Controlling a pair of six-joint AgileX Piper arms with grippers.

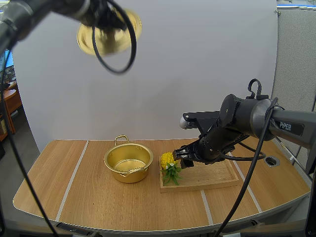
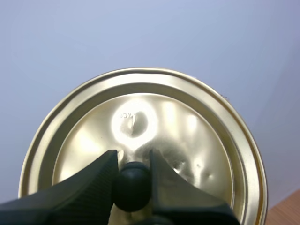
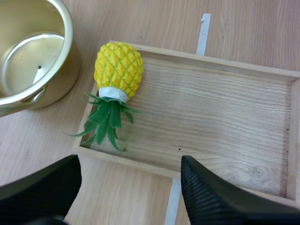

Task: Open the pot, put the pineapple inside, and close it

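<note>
Pineapple (image 3: 118, 69) lies at the wooden tray's (image 3: 225, 126) corner beside the open pot (image 3: 63, 82) on the counter (image 3: 140, 18); right fingers (image 3: 211, 197) spread apart

— How much of the lid (image 2: 140, 117) do we lose?
— Our left gripper's (image 2: 132, 159) fingers (image 2: 89, 187) cover its near rim.
— And the pot (image 3: 28, 61)?
— Cut by the frame edge. From above, our right gripper (image 1: 183, 158) perhaps hides some of the pineapple (image 1: 168, 159).

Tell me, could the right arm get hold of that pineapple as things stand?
Probably yes. The right gripper is open above the tray, and the pineapple lies on its side at the tray's end with nothing over it. The pot close beside it might crowd one finger.
</note>
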